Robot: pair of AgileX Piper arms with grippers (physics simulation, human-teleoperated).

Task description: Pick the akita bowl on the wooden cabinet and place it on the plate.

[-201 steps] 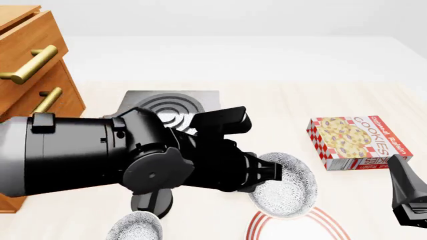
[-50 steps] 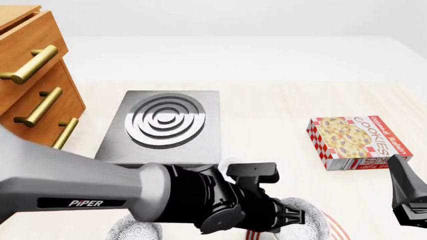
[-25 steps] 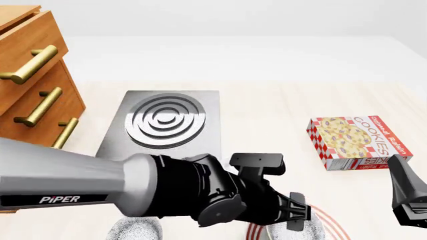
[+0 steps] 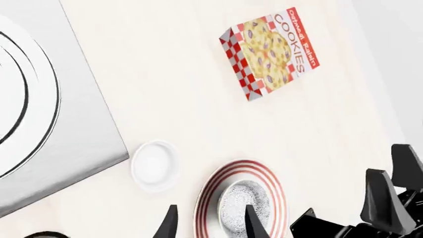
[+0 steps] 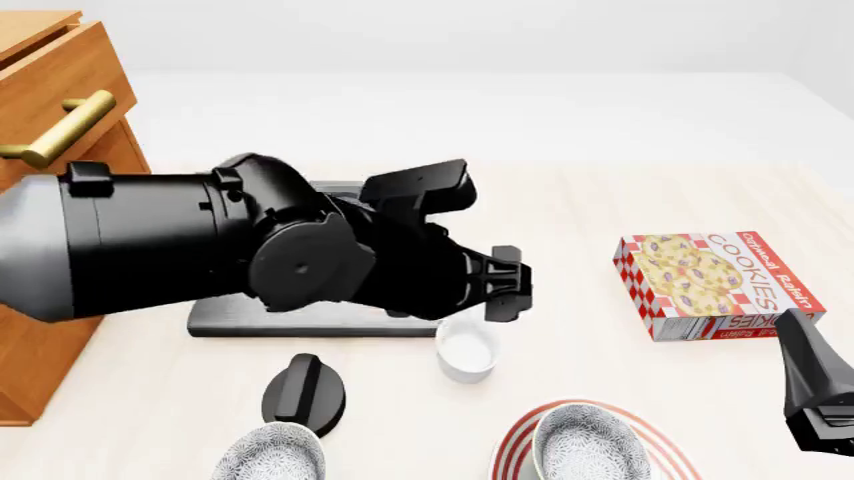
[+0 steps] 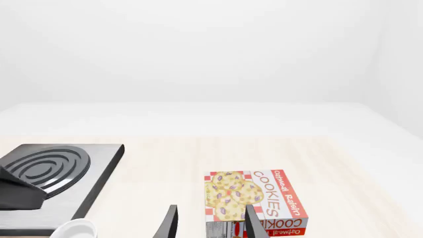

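Akita bowl (image 5: 589,444) sits upright on the plate (image 5: 665,442), roughly centred inside the red rings; nothing grips it. Same pair in the left wrist view: bowl (image 4: 244,203) on plate (image 4: 210,194).

Left gripper (image 4: 209,225) hangs above the plate with its fingers apart and nothing between them. In the front view the left arm's black body (image 5: 267,250) is raised well above the plate and covers most of the stove (image 5: 214,318).

Plain white ramekin (image 5: 467,352) stands near the plate, between it and the stove. Second speckled bowl (image 5: 271,454) and a black knob (image 5: 304,392) lie to the left of the plate, toward the wooden cabinet (image 5: 54,130).

Cookie box (image 5: 714,282) lies flat, well apart from the plate. Right gripper (image 6: 209,223) points at the box, fingers spread, empty.
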